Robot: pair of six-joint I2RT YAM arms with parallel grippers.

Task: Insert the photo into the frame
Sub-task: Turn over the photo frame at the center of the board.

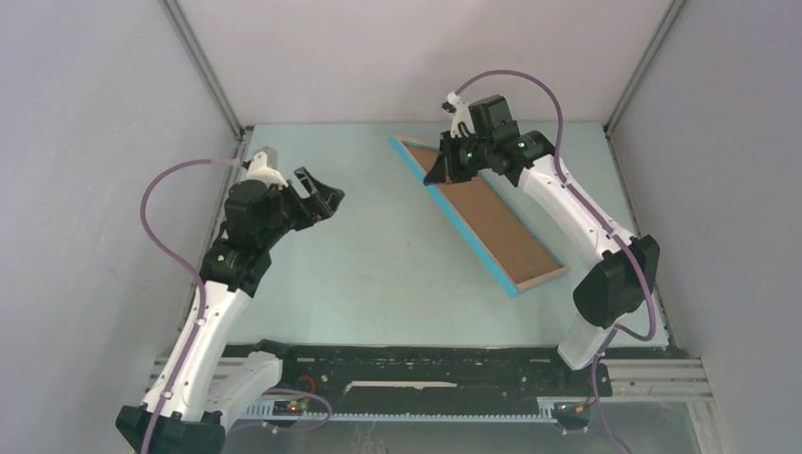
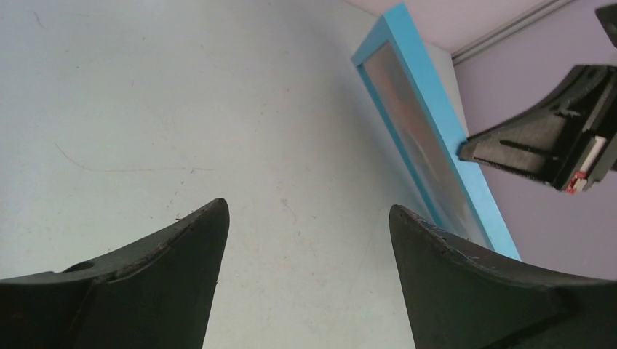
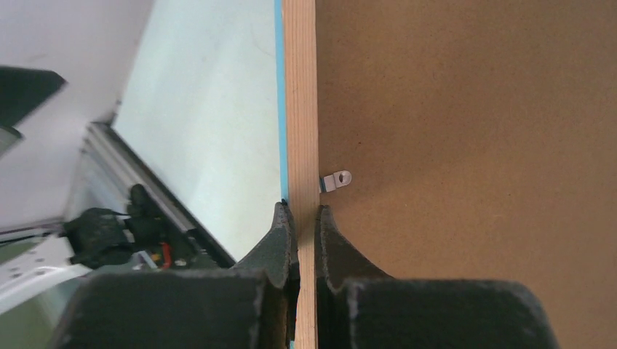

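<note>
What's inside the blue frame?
A brown backing board covers the back of the frame, hiding what's under it. Through the front, something pale and orangey shows, too blurry to name.

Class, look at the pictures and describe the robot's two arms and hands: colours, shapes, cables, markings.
The left arm and right arm have white shells with chunky black joints. A thin purple cable loops along each. Small green lights glow near the right wrist. The left hand and right hand each have two matt black fingers tapering to points.
</note>
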